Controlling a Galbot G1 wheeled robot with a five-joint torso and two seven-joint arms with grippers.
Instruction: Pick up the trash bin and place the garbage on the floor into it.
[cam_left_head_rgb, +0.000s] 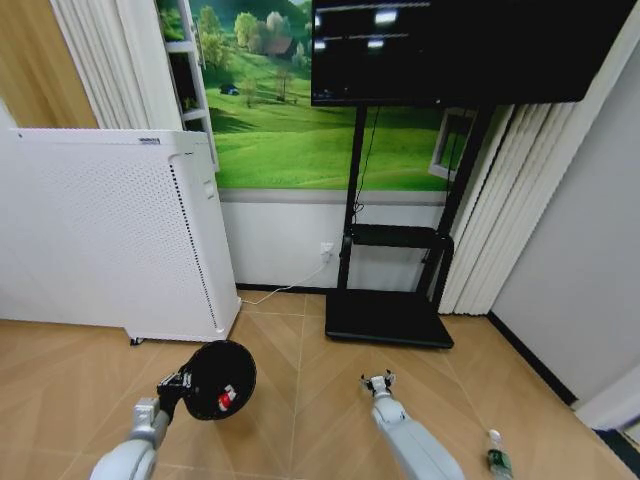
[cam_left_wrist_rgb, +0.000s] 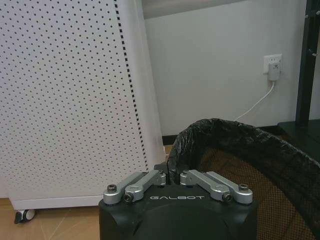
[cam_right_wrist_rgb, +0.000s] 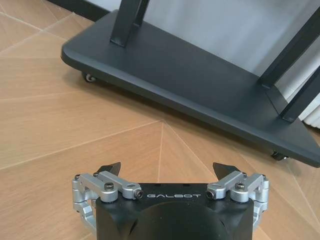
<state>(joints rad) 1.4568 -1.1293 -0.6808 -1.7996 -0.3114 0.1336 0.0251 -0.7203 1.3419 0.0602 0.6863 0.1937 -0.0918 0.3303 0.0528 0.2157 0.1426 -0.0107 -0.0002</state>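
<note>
So the left claw (cam_left_head_rgb: 180, 385) is clamped on the rim of the trash bin (cam_left_head_rgb: 222, 378), fingers pinched right down on the black liner edge, and the bin hangs off it just in front of the big white perforated unit (cam_left_head_rgb: 110, 235). You can look straight into the bin's mouth from above, and there's already something red and white sitting inside (cam_left_head_rgb: 227, 396).

The right claw (cam_left_head_rgb: 379, 381) is empty, jaws spread wide, hovering over bare floor (cam_right_wrist_rgb: 75, 115) on the other side of the bin, near the base of the black TV stand (cam_right_wrist_rgb: 200, 85).

What matters now, I'd say, is the little clear-green bottle (cam_left_head_rgb: 496, 455). It's lying on the floor well away from the bin, out past the right claw toward the grey wall, long axis running roughly away from the robot with the white cap at the far end. The right arm is clearly the nearer one, so it looks like its job, with the bin needing to come across afterwards.
</note>
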